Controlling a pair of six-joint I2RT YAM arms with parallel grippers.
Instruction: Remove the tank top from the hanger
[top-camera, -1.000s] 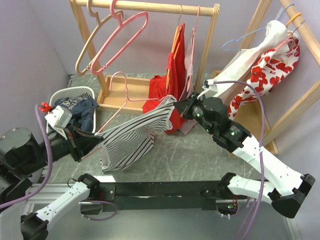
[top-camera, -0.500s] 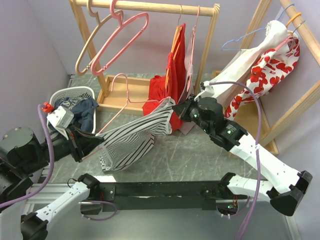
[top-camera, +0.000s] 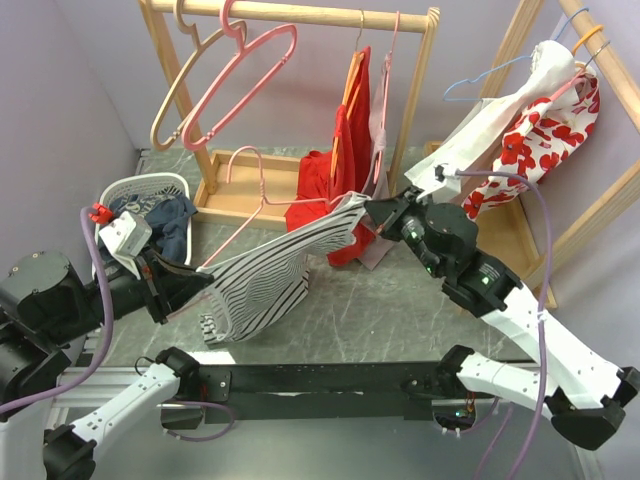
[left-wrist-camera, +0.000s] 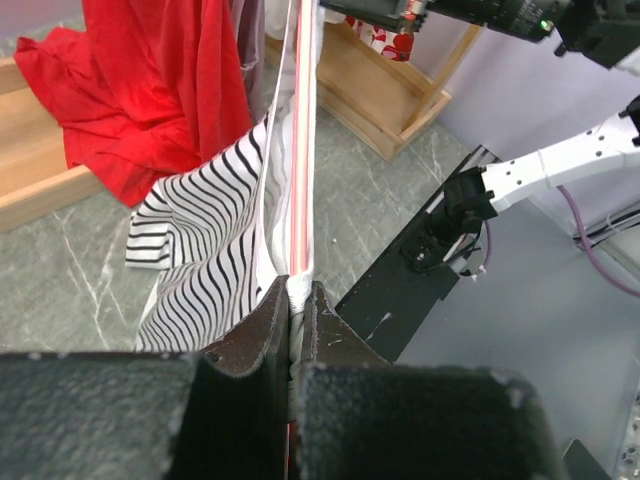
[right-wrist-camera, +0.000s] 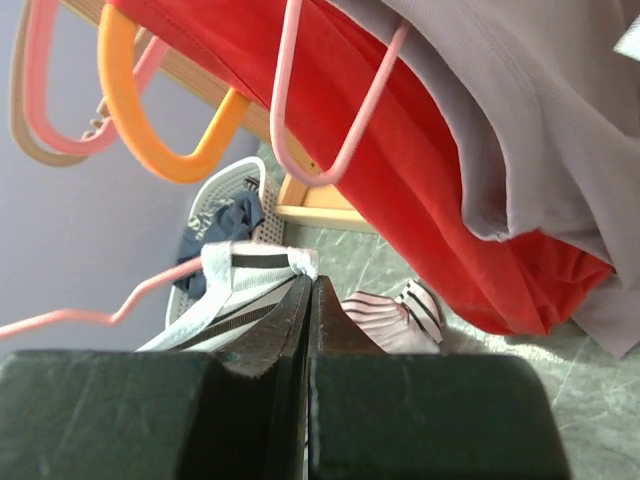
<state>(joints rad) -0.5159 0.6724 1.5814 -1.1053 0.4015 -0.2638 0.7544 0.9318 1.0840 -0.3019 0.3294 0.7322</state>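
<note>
**A:** Where is the top now?

**B:** The black-and-white striped tank top (top-camera: 262, 285) hangs in the air at the centre-left of the overhead frame. It is stretched between the two arms and sits on the thin pink wire hanger (left-wrist-camera: 302, 150). The left gripper (left-wrist-camera: 296, 298), at the lower left, has its jaws pressed together on the hanger wire, and it seems a bit of white hem is caught with it. The right gripper (right-wrist-camera: 308, 288), in the centre, is pinching a white-edged strap just beside the wire.

**A:** What can go wrong from here?

**B:** I think three things. If the hem really is pinched together with the wire, the cloth cannot slide off on that side, and a stronger pull could overstretch it. The strap is narrow, so it may slip out of the right jaws. And the hook of the hanger stands near the loose red garment (top-camera: 320, 190) behind it, where it could snag.

**A:** And the place around?

**B:** A grey marbled table top (top-camera: 380, 310) and lilac walls (top-camera: 70, 100). At the top of the frame is a wooden clothes rail (top-camera: 300, 14) with empty hangers. At the left is a white laundry basket (top-camera: 148, 180) with dark clothes in it. At the right, a second wooden rack (top-camera: 600, 212) carries a white garment with red flowers (top-camera: 545, 140).
</note>
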